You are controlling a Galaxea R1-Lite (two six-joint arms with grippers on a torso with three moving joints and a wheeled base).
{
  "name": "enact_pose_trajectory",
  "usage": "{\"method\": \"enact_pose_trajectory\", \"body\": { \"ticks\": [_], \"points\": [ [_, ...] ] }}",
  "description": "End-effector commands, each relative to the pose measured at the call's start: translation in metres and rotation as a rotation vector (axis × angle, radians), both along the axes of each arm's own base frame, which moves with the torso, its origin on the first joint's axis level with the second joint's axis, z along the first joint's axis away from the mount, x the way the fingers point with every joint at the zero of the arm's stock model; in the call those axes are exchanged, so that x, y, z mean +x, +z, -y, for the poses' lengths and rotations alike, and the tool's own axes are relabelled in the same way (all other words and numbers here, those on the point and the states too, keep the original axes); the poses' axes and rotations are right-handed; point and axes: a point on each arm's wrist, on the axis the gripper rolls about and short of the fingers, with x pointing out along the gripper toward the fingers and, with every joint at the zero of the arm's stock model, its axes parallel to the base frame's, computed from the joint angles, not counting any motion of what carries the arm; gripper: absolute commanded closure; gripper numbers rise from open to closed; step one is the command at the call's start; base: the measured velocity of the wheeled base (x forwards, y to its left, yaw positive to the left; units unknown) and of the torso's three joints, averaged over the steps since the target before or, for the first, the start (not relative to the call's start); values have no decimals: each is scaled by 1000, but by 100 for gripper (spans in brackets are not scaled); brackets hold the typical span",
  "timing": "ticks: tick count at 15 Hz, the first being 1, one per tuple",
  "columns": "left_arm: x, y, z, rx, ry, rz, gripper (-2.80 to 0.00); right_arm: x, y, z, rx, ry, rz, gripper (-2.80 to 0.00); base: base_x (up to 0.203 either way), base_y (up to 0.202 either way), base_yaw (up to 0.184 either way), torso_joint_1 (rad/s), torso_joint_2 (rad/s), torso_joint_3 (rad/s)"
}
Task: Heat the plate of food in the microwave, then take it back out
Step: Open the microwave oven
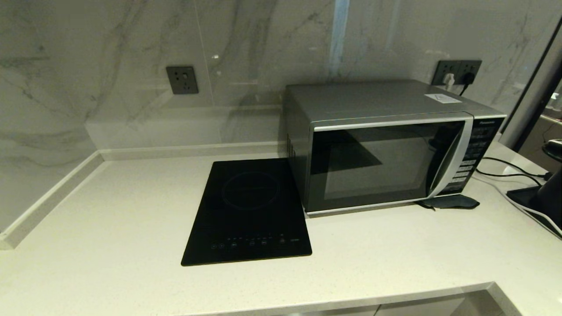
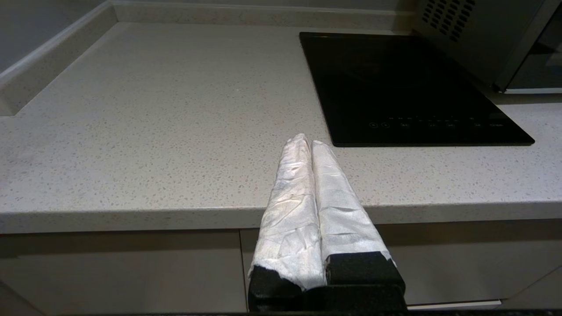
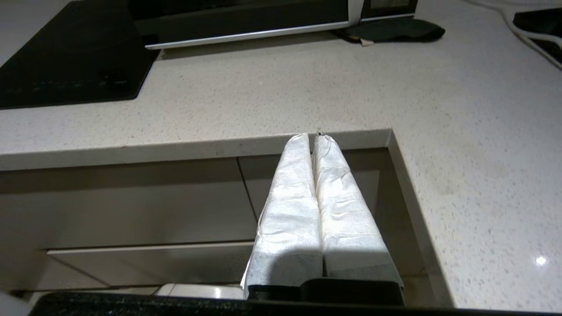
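The silver microwave stands at the back right of the counter with its dark glass door closed; its lower front edge and a vented side show in the wrist views. The plate of food is out of view. Neither arm shows in the head view. My left gripper hangs shut and empty in front of the counter's front edge, left of the cooktop. My right gripper is shut and empty too, held low before the counter's edge near its inner corner, well short of the microwave.
A flat black induction cooktop lies left of the microwave. A dark cloth pad sits at the microwave's front right corner. Cables and a black device occupy the far right. Cabinet fronts run below the counter.
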Motion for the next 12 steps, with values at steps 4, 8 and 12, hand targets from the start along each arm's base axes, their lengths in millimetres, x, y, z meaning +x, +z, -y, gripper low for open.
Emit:
{"method": "enact_pose_trajectory", "body": {
  "ticks": [4,8,12],
  "points": [
    [0,0,0,-1,1,-1,0,29,-37,1,-73,-38,61,0,0,0,0,0,0,0],
    [0,0,0,-1,1,-1,0,32,-41,1,-92,-47,82,0,0,0,0,0,0,0],
    [0,0,0,-1,1,-1,0,32,-41,2,-16,-82,80,0,0,0,0,0,0,0]
  ]
}}
